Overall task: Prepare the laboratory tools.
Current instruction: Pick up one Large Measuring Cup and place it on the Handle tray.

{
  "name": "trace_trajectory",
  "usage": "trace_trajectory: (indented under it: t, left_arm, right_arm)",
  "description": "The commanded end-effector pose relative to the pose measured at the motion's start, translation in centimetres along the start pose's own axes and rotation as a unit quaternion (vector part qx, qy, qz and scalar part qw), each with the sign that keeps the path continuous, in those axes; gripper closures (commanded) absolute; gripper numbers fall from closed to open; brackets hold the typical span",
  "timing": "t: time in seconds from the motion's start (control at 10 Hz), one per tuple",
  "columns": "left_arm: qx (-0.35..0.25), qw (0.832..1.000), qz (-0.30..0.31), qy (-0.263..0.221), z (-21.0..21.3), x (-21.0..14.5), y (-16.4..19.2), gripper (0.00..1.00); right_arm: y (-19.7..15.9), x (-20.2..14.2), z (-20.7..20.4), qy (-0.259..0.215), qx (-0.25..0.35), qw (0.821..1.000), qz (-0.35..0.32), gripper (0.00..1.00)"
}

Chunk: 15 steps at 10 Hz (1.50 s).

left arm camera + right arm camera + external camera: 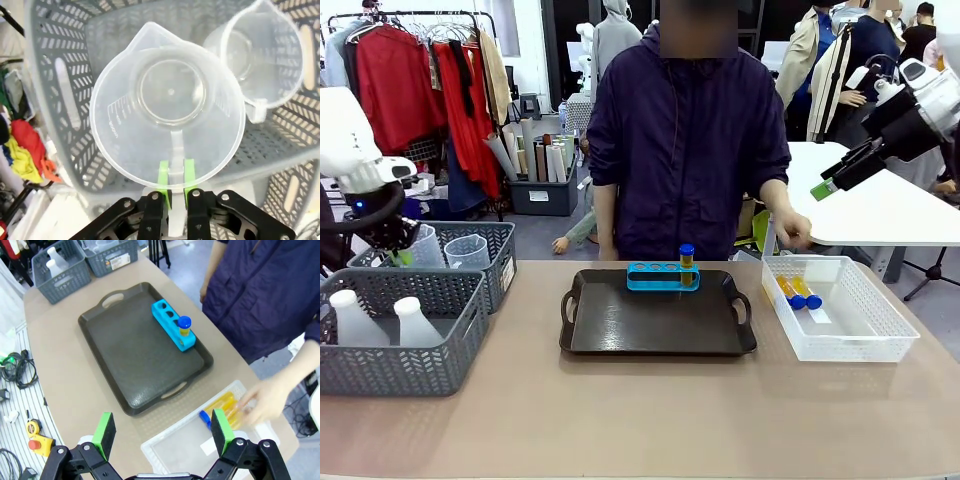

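My left gripper (176, 181) is shut on the handle of a clear measuring beaker (170, 105), seen from above inside a grey mesh basket (60, 90). A second clear beaker (262, 55) stands beside it. In the front view that gripper (398, 255) sits at the far left with the beaker (420, 248). Two white flasks (382, 320) stand in the nearer grey basket. On the dark tray (655, 325), a blue rack (663, 275) holds one blue-capped amber tube (687, 260). Two more tubes (798, 292) lie in the white basket (880, 330). My right gripper (164, 429) hangs open, high above the table.
The person stands at the far side of the table. One hand (790, 235) is at the white basket's far edge, and it shows blurred over the tubes (225, 407) in the right wrist view. The right gripper (835, 180) is raised at the upper right. A white table stands behind.
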<state>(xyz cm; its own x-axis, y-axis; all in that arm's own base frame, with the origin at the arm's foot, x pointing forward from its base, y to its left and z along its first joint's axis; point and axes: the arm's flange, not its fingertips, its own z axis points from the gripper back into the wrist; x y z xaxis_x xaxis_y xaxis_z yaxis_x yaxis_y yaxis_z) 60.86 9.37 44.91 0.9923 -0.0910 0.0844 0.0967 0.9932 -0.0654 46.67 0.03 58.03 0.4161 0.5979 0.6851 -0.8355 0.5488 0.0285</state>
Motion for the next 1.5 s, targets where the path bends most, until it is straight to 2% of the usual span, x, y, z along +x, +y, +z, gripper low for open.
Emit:
trace_trajectory:
  t: [0.0, 0.4, 0.7, 0.9, 1.0, 1.4]
  left_arm:
    - [0.002, 0.999, -0.036, -0.006, 3.7, -1.3, -2.2, 1.0]
    - [0.021, 0.993, -0.114, -0.016, 10.8, -2.2, -9.4, 1.0]
    - [0.069, 0.978, -0.193, -0.039, 14.7, -3.6, -15.9, 1.0]
    - [0.073, 0.969, -0.231, -0.047, 16.3, -4.5, -18.8, 1.0]
    - [0.058, 0.979, -0.194, -0.038, 15.1, -3.5, -17.6, 1.0]
    - [0.058, 0.979, -0.194, -0.038, 15.1, -3.5, -17.6, 1.0]
  right_arm:
    - [0.0, 0.1, 0.1, -0.006, 0.004, 1.0, 0.001, 0.0]
    - [0.0, 0.1, 0.1, -0.006, 0.004, 1.0, 0.001, 0.0]
    - [0.0, 0.1, 0.1, -0.006, 0.004, 1.0, 0.001, 0.0]
    - [0.0, 0.1, 0.1, -0.006, 0.004, 1.0, 0.001, 0.0]
    - [0.0, 0.1, 0.1, -0.006, 0.004, 1.0, 0.001, 0.0]
    - [0.0, 0.1, 0.1, -0.006, 0.004, 1.0, 0.001, 0.0]
